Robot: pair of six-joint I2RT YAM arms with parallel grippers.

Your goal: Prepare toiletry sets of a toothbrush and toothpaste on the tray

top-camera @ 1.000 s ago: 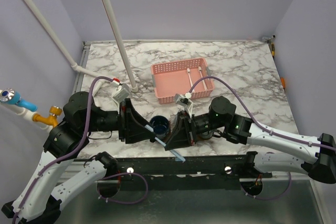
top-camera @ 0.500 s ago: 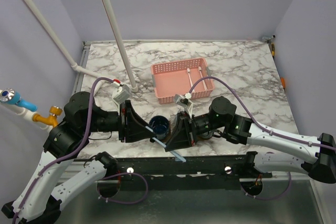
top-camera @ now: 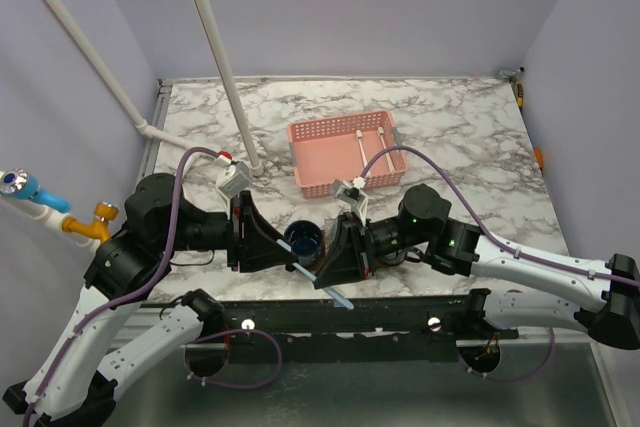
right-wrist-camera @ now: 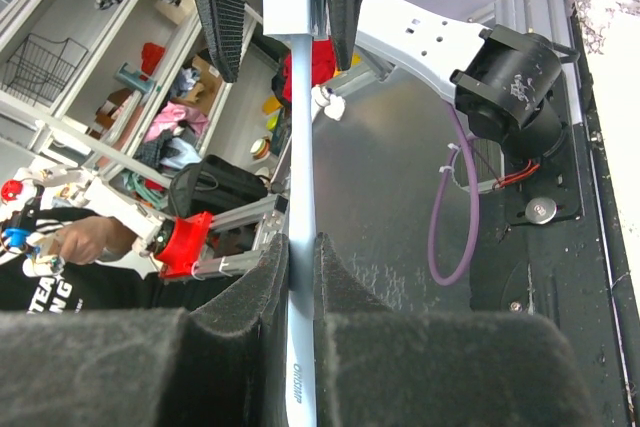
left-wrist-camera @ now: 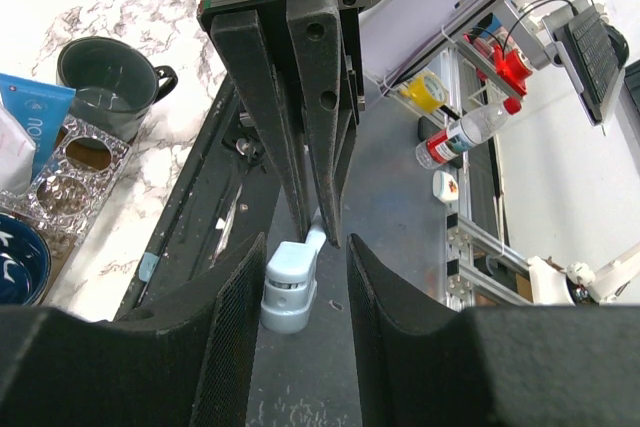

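1. Toothbrush (top-camera: 341, 298) slants across the lower centre of the overhead view, at the near edge of the table (top-camera: 470, 117).
2. Right gripper (right-wrist-camera: 300, 252) pinches its handle; the handle print is partly readable.
3. Left gripper (left-wrist-camera: 305, 252) fingers stand apart around its head.

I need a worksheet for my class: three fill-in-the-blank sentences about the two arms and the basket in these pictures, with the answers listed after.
1. The right fingers clamp a pale blue ___.
2. The left fingers stand either side of its head, not shut but ___.
3. The basket behind the arms is coloured ___.
Missing words: toothbrush, open, pink.
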